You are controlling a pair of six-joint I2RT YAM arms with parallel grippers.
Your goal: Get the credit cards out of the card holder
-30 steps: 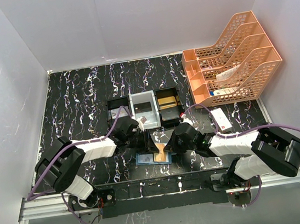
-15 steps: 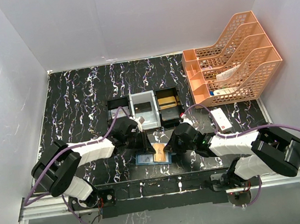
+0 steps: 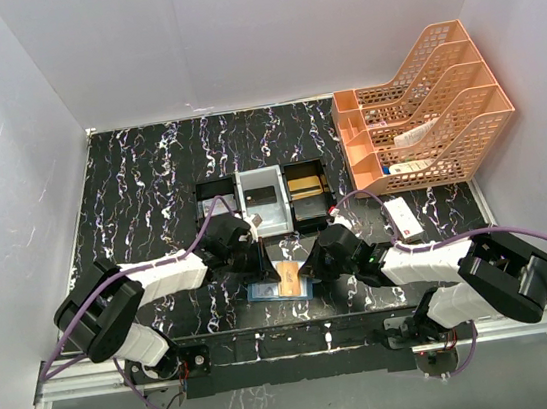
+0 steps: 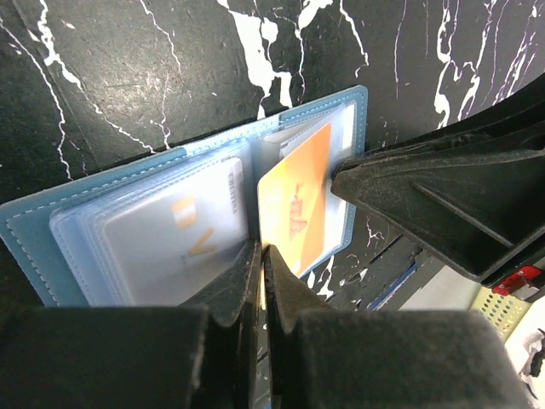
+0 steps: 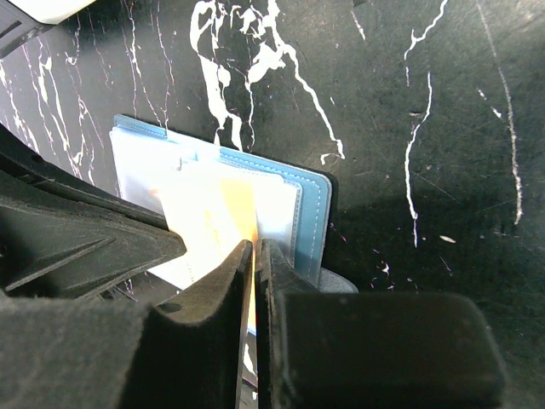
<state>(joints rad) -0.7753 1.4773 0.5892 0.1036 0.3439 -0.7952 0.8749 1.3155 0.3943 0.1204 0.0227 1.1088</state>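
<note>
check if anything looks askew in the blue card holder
The orange card sits askew, lifted partly out of its pocket in the open card holder, its edge pinched in the shut left tool. The grey card beside it lies flat in its pocket.

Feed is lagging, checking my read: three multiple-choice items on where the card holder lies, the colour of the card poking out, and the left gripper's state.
1. The card holder lies: A in the tray; B on the table near the arms' bases; C in the rack.
2. The card poking out is: A green; B orange; C black.
3. The left gripper is: A wide open; B out of view; C shut on the card.
Key: 1 B, it lies open on the marble. 2 B, plain in the left wrist view. 3 C, its fingers meet on the card's edge.
</note>
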